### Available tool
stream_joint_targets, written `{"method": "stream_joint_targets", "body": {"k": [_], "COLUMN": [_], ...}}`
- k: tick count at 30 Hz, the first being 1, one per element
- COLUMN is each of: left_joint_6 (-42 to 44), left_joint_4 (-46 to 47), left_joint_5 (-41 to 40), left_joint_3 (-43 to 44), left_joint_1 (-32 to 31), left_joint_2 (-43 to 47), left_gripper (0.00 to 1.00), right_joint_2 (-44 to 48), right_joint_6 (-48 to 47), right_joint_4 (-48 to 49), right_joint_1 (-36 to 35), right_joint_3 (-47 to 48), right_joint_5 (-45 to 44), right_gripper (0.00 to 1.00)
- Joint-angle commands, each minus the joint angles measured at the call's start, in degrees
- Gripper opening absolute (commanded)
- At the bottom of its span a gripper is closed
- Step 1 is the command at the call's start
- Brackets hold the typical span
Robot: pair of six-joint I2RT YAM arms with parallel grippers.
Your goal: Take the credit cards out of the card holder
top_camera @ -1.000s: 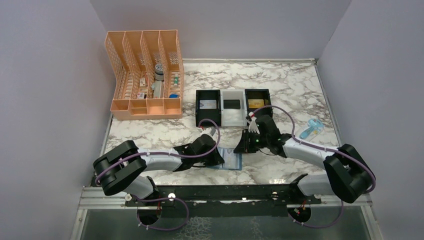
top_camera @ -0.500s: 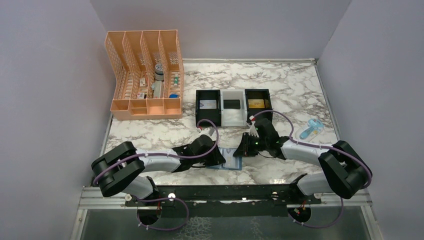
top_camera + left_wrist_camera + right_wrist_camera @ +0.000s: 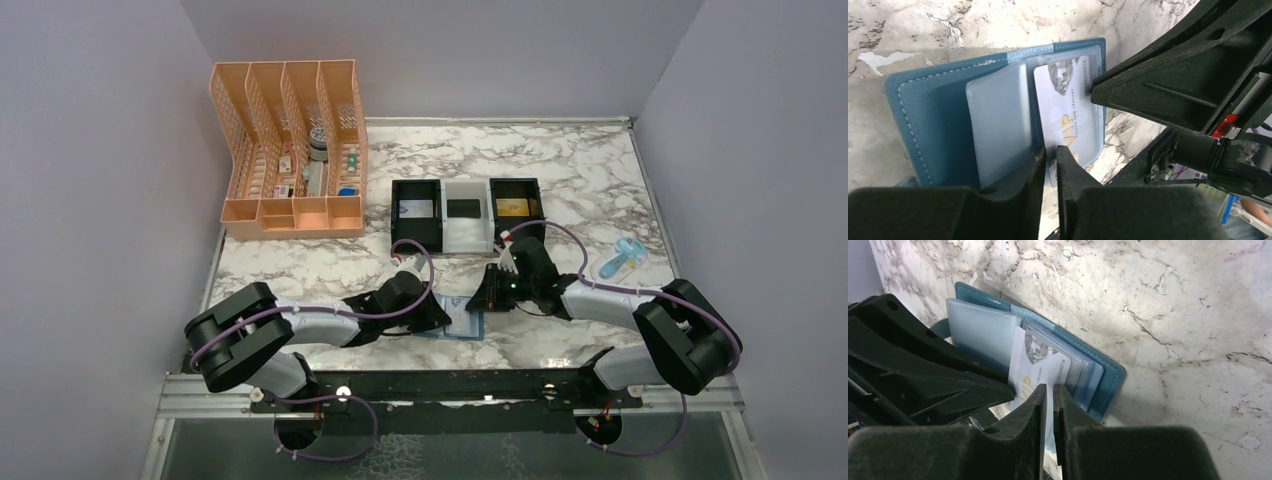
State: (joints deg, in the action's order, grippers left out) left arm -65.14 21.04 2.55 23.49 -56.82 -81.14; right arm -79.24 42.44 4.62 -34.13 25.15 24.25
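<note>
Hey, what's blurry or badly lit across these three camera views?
Left wrist: its own fingers are dark, soft foreground; the VIP card is sharp. Right wrist: fingers likewise blurred, card holder crisp. Top external: evenly lit, little glare on the table.

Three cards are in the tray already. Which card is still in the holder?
The white VIP card, sitting in the open card holder; the silver-grey card, black card and gold card lie in the tray.

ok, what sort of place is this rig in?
Likely a lab test cell dressed as a desk: grey walls box in a marble-pattern tabletop, with a peach desk organizer at back left and two arms bolted at its near edge.
</note>
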Motion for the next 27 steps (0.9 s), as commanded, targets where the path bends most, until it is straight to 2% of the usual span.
{"method": "stream_joint_targets", "body": {"k": [1,7,27], "left_joint_6": [-1.44,-2.28,-2.65], "left_joint_4": [3.81,3.81,2.93], "left_joint_5": [1.61,-0.08,-1.07], "left_joint_3": [-0.37,-2.11,-3.94], "left_joint_1": [0.28,0.45,1.01], "left_joint_2": [-1.13,1.26,4.10], "left_gripper": [0.12,0.00,0.00], "right_joint_2": [-2.41,-1.56,0.16], "right_joint_6": [-1.39,-2.10,-4.04], "right_joint_4": [-4.71,-6.65,-8.65], "right_joint_1": [-0.06,-0.03,-0.02], "right_joint_3": [-2.73,-2.23,0.51], "right_joint_5": [-5.34,-8.34,-6.35], "right_gripper": [0.13,0.13,0.13]}}
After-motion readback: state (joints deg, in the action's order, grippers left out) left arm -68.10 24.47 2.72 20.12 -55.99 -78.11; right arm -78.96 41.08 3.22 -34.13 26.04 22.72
